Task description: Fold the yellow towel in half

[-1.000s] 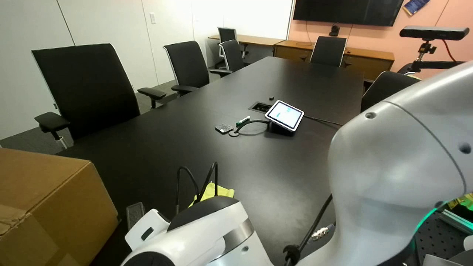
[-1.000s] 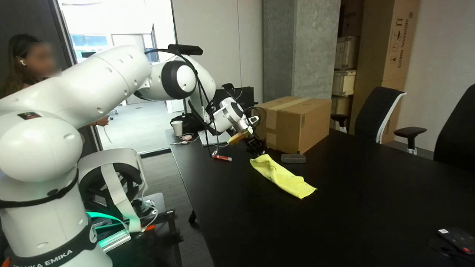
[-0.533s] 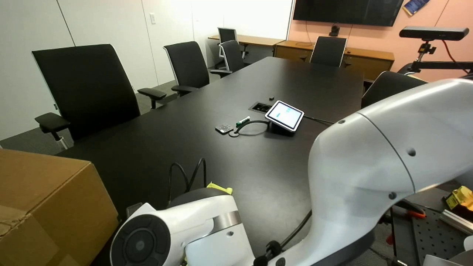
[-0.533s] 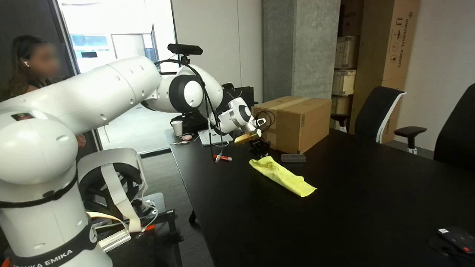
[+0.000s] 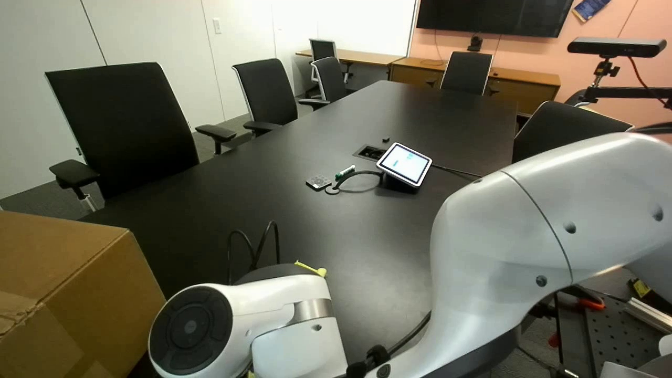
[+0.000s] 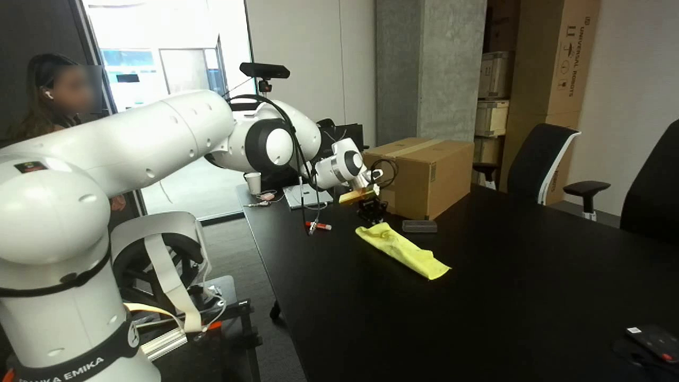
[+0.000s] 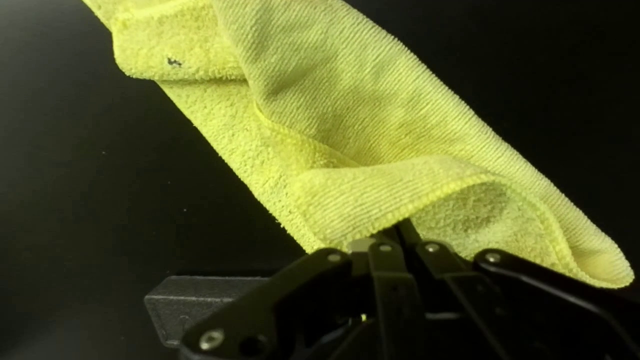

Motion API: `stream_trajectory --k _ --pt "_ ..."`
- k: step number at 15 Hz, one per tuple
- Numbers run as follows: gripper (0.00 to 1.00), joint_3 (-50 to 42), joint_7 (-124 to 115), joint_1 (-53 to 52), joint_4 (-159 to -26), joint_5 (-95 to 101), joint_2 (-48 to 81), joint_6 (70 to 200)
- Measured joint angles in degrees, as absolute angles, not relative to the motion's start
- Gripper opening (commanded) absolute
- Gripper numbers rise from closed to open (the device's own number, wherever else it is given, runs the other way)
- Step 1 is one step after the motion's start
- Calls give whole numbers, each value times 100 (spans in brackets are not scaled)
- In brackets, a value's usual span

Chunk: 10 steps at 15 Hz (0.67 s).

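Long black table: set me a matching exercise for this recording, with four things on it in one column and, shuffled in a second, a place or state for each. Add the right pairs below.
Things
1. light yellow ribbed cloth towel
2. brown cardboard box
3. silver-edged rectangular tablet
4. white tapered cup

Places or states
A. closed, with a tape strip along the top
B. upright near an edge of the long black table
C. partly folded over, one end at the black gripper
D. tilted and lit up

Right pairs: 1-C, 2-A, 3-D, 4-B
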State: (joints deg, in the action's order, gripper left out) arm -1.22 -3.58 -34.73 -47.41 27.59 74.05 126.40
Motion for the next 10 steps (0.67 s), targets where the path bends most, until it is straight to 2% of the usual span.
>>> stream_trajectory --k 2,10 --pt "31 -141 -375 -3467 -4499 2745 7529 12639" --pt "90 -148 -514 -3379 -3344 1869 7635 12482"
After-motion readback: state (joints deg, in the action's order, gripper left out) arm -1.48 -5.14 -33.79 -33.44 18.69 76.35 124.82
